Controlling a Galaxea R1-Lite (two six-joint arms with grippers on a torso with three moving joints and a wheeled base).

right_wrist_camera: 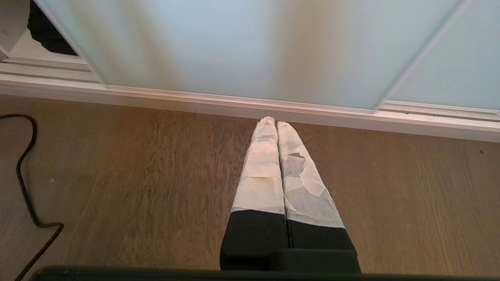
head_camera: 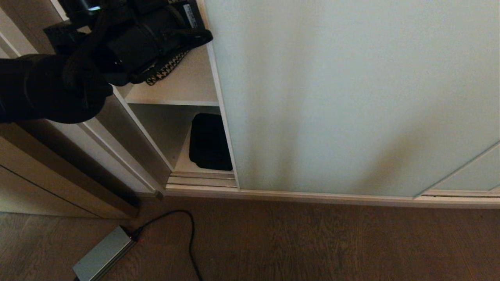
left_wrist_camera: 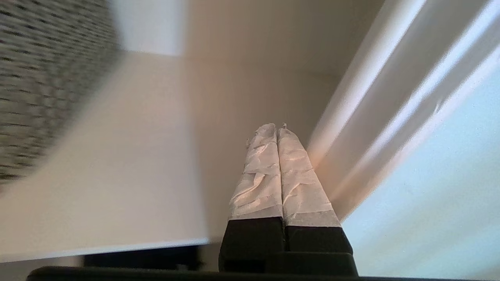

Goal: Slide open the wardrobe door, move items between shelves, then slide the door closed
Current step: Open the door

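Note:
The sliding wardrobe door (head_camera: 351,97) of frosted pale glass covers the right side and leaves a narrow opening at the left. In the opening a black-and-white patterned item (head_camera: 166,70) lies on the upper white shelf (head_camera: 183,88), and a black item (head_camera: 209,142) lies on the lower shelf. My left arm (head_camera: 58,89) reaches into the opening above the upper shelf. In the left wrist view my left gripper (left_wrist_camera: 276,127) is shut and empty, between the patterned item (left_wrist_camera: 47,78) and the door's edge (left_wrist_camera: 449,187). My right gripper (right_wrist_camera: 272,121) hangs shut over the floor, in front of the door (right_wrist_camera: 254,39).
A silvery power box (head_camera: 102,253) with a black cable (head_camera: 191,234) lies on the wooden floor before the opening. A beige wooden side frame (head_camera: 58,171) bounds the opening on the left. The grooved floor track (head_camera: 203,177) runs under the door.

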